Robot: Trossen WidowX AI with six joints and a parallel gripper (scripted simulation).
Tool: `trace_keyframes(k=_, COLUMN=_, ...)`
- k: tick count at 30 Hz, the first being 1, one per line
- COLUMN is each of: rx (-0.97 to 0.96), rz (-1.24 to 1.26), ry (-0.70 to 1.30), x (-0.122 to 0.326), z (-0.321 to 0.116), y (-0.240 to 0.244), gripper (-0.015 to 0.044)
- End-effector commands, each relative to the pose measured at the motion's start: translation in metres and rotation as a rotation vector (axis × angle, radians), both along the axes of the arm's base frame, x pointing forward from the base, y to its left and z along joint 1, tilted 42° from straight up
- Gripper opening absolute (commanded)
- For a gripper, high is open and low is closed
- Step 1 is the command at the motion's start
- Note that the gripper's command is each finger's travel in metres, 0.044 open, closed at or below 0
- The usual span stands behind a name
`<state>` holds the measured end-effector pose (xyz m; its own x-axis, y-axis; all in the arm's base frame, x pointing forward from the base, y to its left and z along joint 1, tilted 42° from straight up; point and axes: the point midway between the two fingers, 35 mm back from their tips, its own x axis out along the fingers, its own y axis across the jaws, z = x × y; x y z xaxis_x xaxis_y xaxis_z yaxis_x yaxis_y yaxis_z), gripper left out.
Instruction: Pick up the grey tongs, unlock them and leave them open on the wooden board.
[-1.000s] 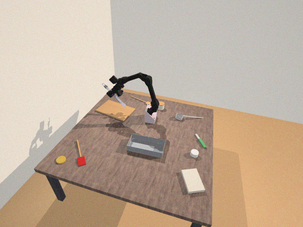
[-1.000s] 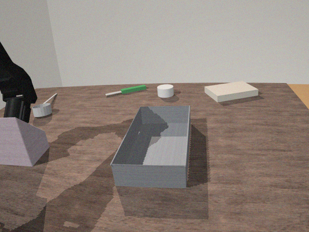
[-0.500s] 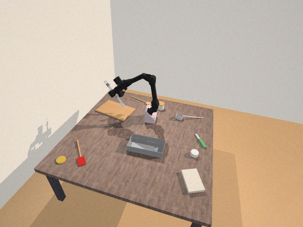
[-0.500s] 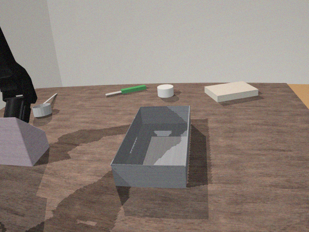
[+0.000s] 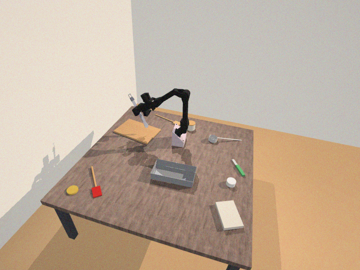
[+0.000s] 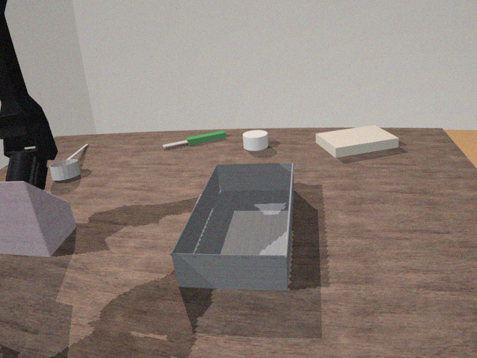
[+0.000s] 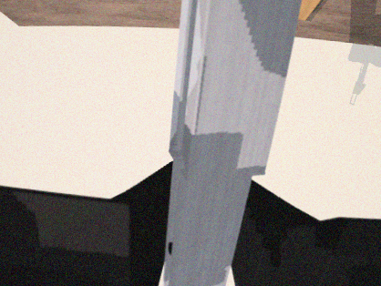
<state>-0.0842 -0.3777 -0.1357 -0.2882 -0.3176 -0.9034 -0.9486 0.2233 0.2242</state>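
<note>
Nearest on the bench (image 5: 130, 203) (image 6: 385, 230) (image 7: 91, 14) is a cream rectangular block (image 5: 229, 214) (image 6: 358, 138); beyond it stands the grey roasting tin (image 5: 172, 179) (image 6: 231, 271), with no tongs across it. Farther back, above the wooden board (image 5: 132, 129) (image 7: 310, 8), the jaws are closed on the grey tongs (image 5: 144, 120) (image 7: 219, 114), which hang steeply tilted. Whether they are unlocked, I can't tell.

Table space separates the grey tin (image 5: 173, 181) (image 6: 231, 271) from the red-headed turner (image 5: 96, 191).
</note>
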Motion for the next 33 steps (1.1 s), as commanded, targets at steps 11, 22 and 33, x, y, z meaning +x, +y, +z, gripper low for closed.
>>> trace_keyframes(k=11, rx=-0.105, rz=0.018, ry=0.035, x=0.002, z=0.0204, y=0.0028, gripper=-0.015)
trace_keyframes(k=22, rx=-0.105, rz=0.018, ry=0.035, x=0.002, z=0.0204, y=0.0028, gripper=-0.015)
trace_keyframes(k=33, rx=-0.105, rz=0.018, ry=0.035, x=0.002, z=0.0204, y=0.0028, gripper=-0.015)
